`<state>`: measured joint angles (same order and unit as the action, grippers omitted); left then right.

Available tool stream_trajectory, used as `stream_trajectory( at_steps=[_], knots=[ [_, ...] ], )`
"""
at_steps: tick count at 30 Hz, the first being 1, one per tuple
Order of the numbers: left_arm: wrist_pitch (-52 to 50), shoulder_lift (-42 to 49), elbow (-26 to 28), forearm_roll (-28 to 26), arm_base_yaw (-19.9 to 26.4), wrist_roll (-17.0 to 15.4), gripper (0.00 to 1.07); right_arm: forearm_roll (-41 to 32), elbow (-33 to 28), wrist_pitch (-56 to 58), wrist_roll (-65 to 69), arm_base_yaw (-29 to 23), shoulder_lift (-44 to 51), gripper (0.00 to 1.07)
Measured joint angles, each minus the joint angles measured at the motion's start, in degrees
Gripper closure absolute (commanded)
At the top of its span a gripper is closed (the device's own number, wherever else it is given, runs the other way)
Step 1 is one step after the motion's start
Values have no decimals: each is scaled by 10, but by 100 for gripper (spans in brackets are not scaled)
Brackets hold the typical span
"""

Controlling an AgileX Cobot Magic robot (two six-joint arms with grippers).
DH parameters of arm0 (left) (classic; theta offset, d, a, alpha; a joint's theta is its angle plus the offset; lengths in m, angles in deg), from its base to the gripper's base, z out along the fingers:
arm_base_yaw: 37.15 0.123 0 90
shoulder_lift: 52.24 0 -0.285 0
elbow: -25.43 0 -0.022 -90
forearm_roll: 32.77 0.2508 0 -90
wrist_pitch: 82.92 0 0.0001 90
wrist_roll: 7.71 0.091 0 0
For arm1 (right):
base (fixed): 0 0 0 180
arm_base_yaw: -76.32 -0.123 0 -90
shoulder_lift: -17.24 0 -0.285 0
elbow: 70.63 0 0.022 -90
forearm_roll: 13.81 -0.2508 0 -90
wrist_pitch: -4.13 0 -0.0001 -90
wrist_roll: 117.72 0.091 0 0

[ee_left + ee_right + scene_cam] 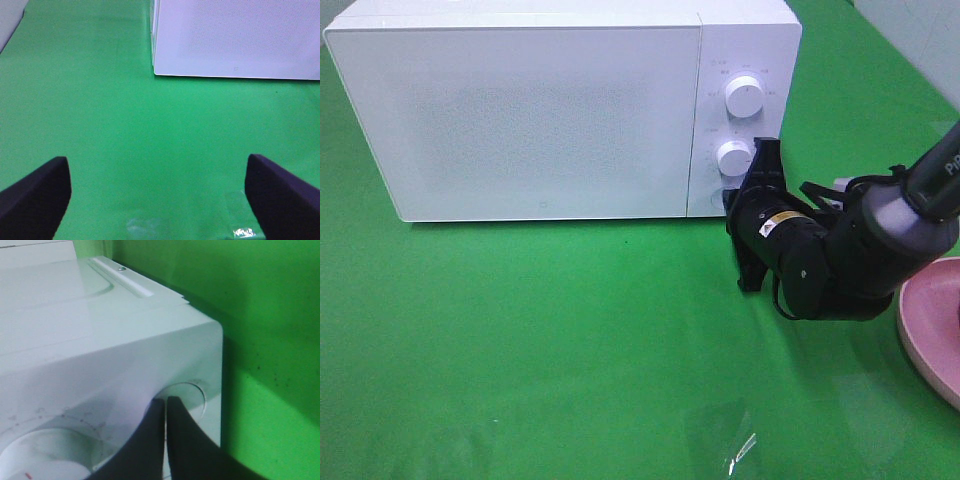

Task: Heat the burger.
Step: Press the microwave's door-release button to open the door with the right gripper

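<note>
Burger unseen in every view, perhaps behind the microwave [520, 110] door: overhead, the right gripper [730, 203] meets the panel below the lower knob [734, 157]; left gripper [157, 162] hangs spread over cloth [125, 100]; right fingertips [154, 421], pressed together, touch the button [189, 391] straight ahead.

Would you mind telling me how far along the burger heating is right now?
Done: uncertain. No burger shows, what shows of the pink plate is bare and the microwave door is shut, so it may be inside. In hand: the right gripper, shut, has its tips at the round button below the lower knob; the left gripper hangs open. Left: probably the heating itself.
</note>
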<state>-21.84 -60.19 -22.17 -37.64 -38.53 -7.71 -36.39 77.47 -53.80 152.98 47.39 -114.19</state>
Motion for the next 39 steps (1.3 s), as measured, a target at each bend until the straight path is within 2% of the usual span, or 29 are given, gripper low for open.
stream_trajectory(
  at_steps=[14,26,39],
  knots=[
    [0,0,0,0,0,0,20,1,29,14,2,-2,-21,107],
    [0,0,0,0,0,0,20,-30,29,-33,3,-9,-30,107],
    [0,0,0,0,0,0,20,-67,46,-18,-30,-13,-32,107]
  ],
)
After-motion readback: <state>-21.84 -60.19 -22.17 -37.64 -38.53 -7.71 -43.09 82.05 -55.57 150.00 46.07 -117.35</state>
